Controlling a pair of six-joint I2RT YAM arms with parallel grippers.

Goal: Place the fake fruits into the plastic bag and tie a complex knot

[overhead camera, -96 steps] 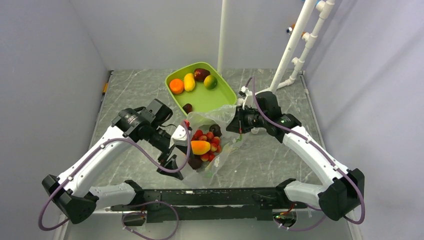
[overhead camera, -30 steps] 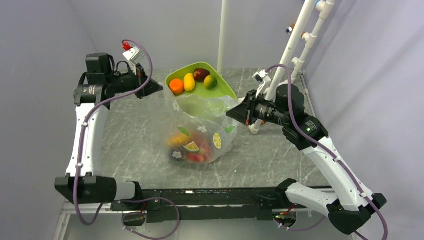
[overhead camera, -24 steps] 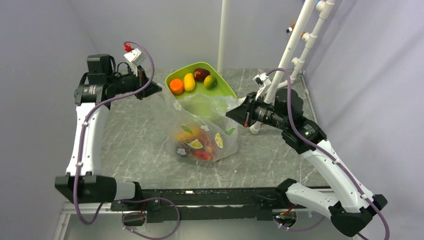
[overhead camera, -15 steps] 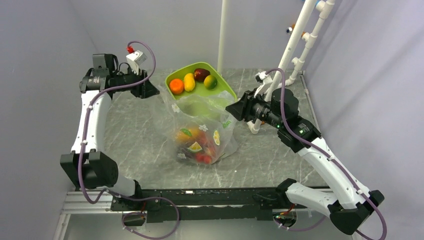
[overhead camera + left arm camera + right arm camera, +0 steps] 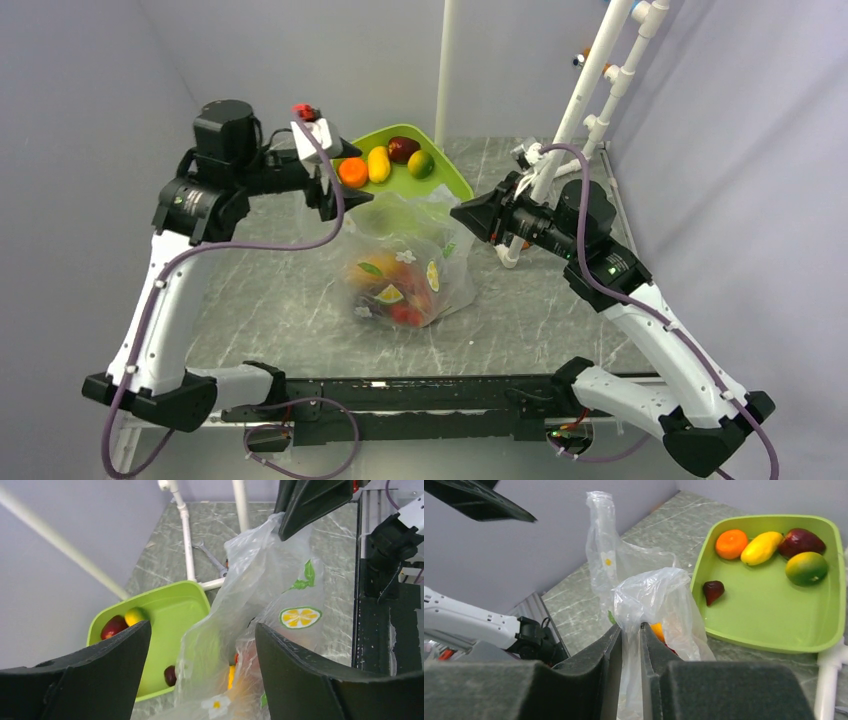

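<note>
- The plastic bag (image 5: 400, 265) stands in the middle of the worktop (image 5: 270, 300), its belly resting there with a heap of fake fruits (image 5: 392, 298) inside. A few seconds ago it lay low and slack between the arms, so it has been hoisted upright and the load has settled to the bottom.
- The right pincer (image 5: 630, 630) is pressed together on a gathered bunch of the bag's rim. It holds that side up, much as it did half a second ago.
- The left pincer (image 5: 202, 630) is spread wide with nothing in it. It has swung in from the far left, where the rim was drawn out toward it, and now hangs over the bag's left side. That strip of rim stands free, apart from its fingers.
- The mouth is no longer stretched open, so the left arm probably needs a fresh hold closer in.
- No knot shows yet.
- Beyond the bag, the green tray (image 5: 774, 615) still carries an orange (image 5: 731, 543), a yellow oblong (image 5: 762, 548), a maroon fruit (image 5: 801, 542), a green-yellow one (image 5: 806, 568) and a small maroon one (image 5: 713, 591). Filling looks unfinished.
- From above, the left fingers are in plain sight, and the bag covers the small maroon fruit.
- The prints and crinkles blur the fruits inside, so they cannot be counted.
</note>
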